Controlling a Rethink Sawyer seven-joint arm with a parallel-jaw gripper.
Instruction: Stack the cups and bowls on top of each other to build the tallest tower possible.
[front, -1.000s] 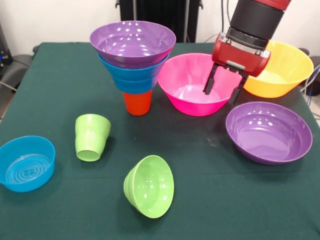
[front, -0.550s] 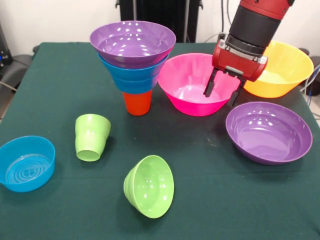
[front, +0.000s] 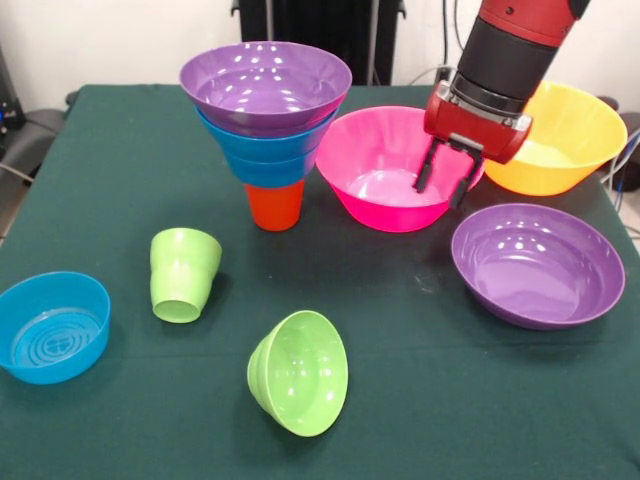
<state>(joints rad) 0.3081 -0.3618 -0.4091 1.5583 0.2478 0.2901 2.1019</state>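
Dark green cloth-covered tabletop (front: 420, 400), plain white wall (front: 110, 40) behind, black upright stand (front: 320, 30) at the far edge, grey floor (front: 15, 185) at left, cables (front: 628, 150) at right.

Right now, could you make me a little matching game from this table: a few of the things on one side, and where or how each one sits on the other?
Things:
1. orange cup
2. pink bowl
3. lime green cup
4. small lime green bowl

States:
A. tipped on its side at the table's front, opening facing the camera
B. lying on its side, alone on the cloth
C. at the bottom of the tower, under blue bowls
D. upright, with the robot's fingers straddling its rim

Pairs: 1-C, 2-D, 3-B, 4-A
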